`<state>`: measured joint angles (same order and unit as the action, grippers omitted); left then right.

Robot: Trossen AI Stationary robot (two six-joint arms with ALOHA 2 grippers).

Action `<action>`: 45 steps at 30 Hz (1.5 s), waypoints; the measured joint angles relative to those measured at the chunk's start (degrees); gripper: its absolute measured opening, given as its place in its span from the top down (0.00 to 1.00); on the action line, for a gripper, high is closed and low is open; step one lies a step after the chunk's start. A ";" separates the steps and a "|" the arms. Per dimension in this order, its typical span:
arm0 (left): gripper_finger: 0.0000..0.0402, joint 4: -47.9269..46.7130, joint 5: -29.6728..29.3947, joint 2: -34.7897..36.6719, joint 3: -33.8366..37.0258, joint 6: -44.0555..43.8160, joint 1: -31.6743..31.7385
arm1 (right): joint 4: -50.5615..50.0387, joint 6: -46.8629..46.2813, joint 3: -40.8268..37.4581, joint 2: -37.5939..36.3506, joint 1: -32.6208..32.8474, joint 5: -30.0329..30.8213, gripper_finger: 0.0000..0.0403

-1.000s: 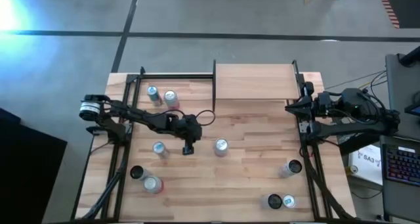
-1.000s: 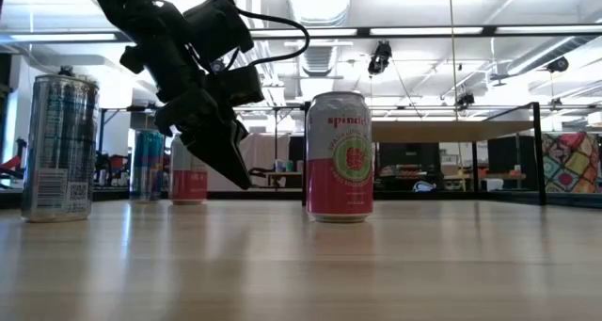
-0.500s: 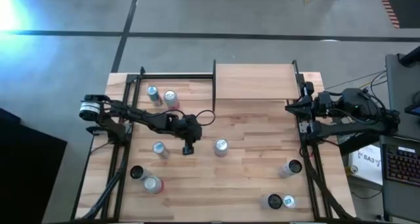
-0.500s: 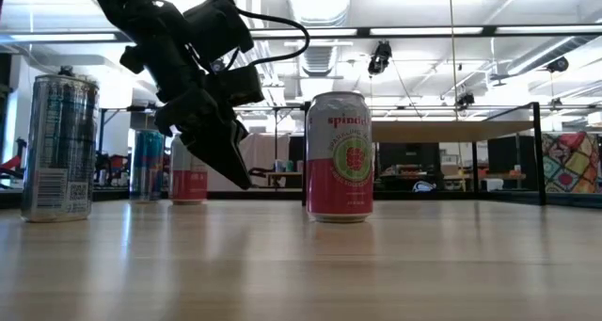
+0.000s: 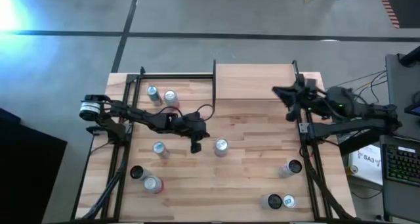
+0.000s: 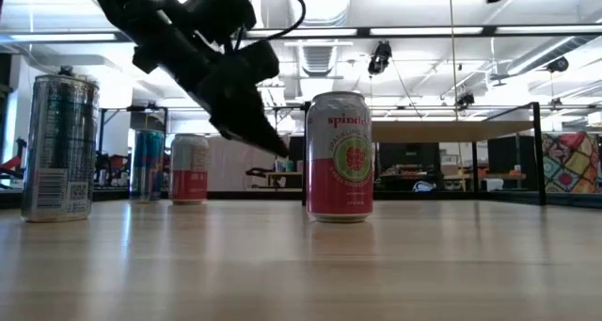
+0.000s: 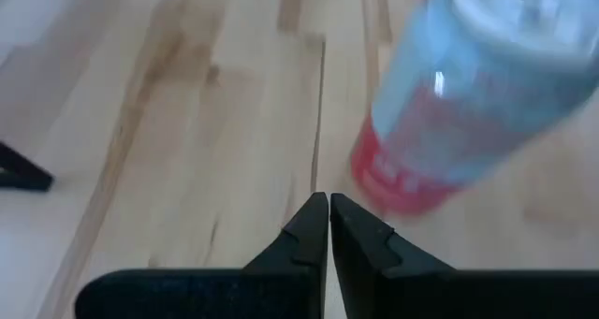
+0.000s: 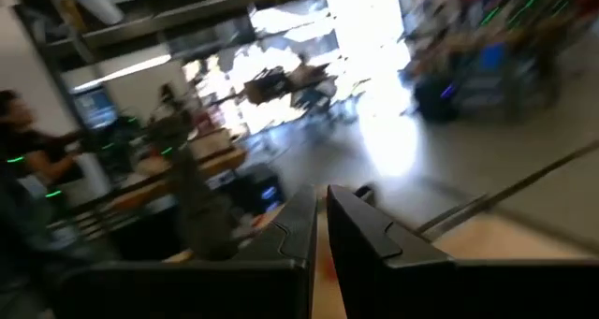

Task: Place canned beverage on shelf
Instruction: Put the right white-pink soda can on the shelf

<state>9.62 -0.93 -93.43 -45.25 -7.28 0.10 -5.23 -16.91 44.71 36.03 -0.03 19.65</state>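
A pink canned beverage [image 5: 221,147] stands upright on the butcher-block table near its middle, also plain in the low view [image 6: 340,156] and the left wrist view [image 7: 468,94]. My left gripper [image 5: 195,148] is shut and empty. It hangs slanting down just left of the can without touching it, its tips [image 6: 282,152] above the tabletop. The shelf [image 5: 254,81], a pale panel with black rods, sits at the far middle. My right gripper [image 5: 275,90] is shut and empty, held high and level over the shelf's right edge.
Two cans [image 5: 161,96] stand at the far left and one can [image 5: 159,149] just left of my left gripper. Two more cans [image 5: 144,179] are near left, one can [image 5: 292,168] at the right, and two cans [image 5: 281,201] near right. Black frame rails [image 5: 120,152] run along both sides.
My left gripper has risen a little, tipped its fingers up and swung toward the pink can, staying shut. My right gripper has moved from the table's right edge toward the shelf and has rolled, staying shut. No can has moved.
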 joint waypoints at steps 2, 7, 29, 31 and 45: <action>1.00 1.97 0.05 0.02 -0.04 -6.36 0.00 | 0.01 -5.00 0.00 2.88 0.00 -2.77 0.94; 1.00 0.89 1.45 1.59 -2.08 -18.59 0.30 | 2.24 -20.21 0.00 10.25 0.13 -3.48 0.94; 1.00 -13.97 14.50 31.69 -5.30 -5.29 1.17 | 20.17 -32.47 -0.03 20.71 1.01 -1.63 0.94; 1.00 -12.83 13.60 34.83 -3.36 -6.11 1.16 | 20.60 -32.45 -0.02 20.75 1.24 -1.63 0.94; 1.00 9.68 13.31 49.06 14.28 -17.07 1.14 | 37.51 -22.69 -0.02 30.77 3.95 -6.20 0.94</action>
<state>19.30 12.38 -44.37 -30.98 -24.35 1.23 32.27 -39.60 44.69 66.80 3.91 13.45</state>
